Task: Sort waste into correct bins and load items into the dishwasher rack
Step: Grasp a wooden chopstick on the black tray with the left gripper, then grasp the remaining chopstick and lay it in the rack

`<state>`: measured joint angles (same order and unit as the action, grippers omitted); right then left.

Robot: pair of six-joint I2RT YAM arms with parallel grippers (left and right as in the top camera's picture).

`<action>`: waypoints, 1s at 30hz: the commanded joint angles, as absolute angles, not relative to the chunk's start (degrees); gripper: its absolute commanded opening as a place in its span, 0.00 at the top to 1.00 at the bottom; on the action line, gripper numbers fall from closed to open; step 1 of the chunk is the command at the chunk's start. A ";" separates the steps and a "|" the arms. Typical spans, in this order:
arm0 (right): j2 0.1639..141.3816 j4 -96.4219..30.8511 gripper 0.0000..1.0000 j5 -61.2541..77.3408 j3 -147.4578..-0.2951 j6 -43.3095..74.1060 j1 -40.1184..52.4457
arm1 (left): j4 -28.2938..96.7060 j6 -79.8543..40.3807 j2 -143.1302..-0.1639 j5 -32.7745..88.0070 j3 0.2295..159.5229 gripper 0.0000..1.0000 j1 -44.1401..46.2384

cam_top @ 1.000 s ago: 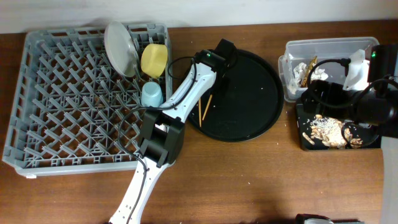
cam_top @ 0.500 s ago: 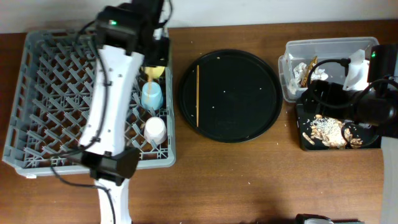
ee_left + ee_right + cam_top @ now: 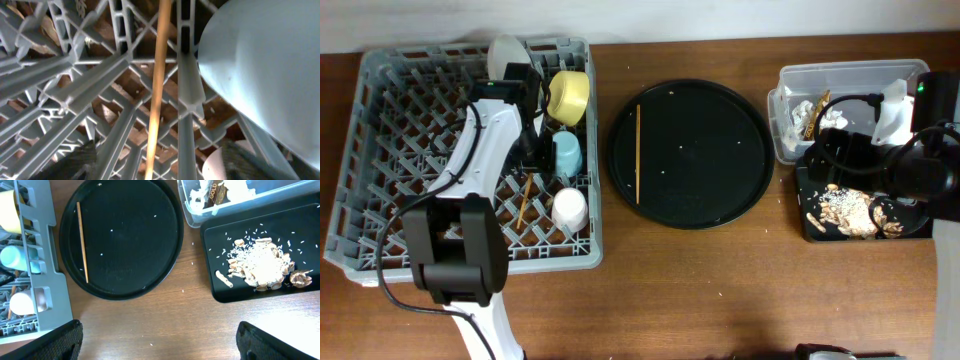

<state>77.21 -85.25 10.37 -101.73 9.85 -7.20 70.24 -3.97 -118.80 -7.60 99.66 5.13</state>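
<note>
My left gripper [image 3: 160,162] hangs open low over the dishwasher rack [image 3: 400,140]. A chopstick [image 3: 157,85] lies on the rack's grid between its fingers, touched by neither, next to the light blue cup [image 3: 260,75]. From overhead, that chopstick [image 3: 523,200] lies left of the pink-white cup [image 3: 570,208]. The plate [image 3: 505,55] and yellow bowl [image 3: 568,95] stand at the rack's back. A second chopstick [image 3: 638,155] lies on the round black tray [image 3: 720,150]. My right gripper [image 3: 165,345] is open above bare table. Food scraps [image 3: 260,267] lie in the black bin [image 3: 300,230]. Tissue [image 3: 202,187] and a wrapper [image 3: 216,192] are in the clear tub [image 3: 850,75].
The left arm [image 3: 470,190] stretches across the rack from the table's front edge. The right arm [image 3: 880,165] hangs over both bins at the far right. Crumbs dot the wooden table [image 3: 720,290] and the round tray.
The left arm carried a chopstick from the round tray to the rack. Its gripper has opened and the chopstick now lies in the rack. The right arm has not moved.
</note>
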 commanded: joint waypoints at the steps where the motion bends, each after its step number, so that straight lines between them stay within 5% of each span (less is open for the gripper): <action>1: 77.28 -85.10 0.02 10.04 -101.47 9.23 -7.53 | 75.20 -2.98 -117.49 -8.12 107.18 0.18 5.26; 6: 77.28 -85.08 0.02 10.04 -101.45 9.23 -7.53 | 73.38 0.12 -117.30 5.04 121.56 0.18 13.34; 13: 77.28 -84.66 0.02 10.04 -101.45 9.23 -7.53 | 62.22 -13.02 -130.28 -3.51 118.91 0.27 27.83; 19: 77.28 -84.71 0.02 10.07 -101.47 9.23 -7.53 | 56.47 -20.36 -136.73 -4.75 118.91 0.34 28.51; 26: 77.28 -85.34 0.02 10.02 -101.45 9.23 -7.53 | 55.68 -20.36 -141.34 -3.40 118.91 0.59 28.82; 30: 77.28 -85.71 0.01 10.02 -101.45 9.23 -7.53 | 55.35 -20.36 -141.71 -3.20 118.91 0.92 28.82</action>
<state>77.21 -85.34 10.37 -101.71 9.85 -7.20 55.61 -20.14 -140.22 -3.88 118.80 28.49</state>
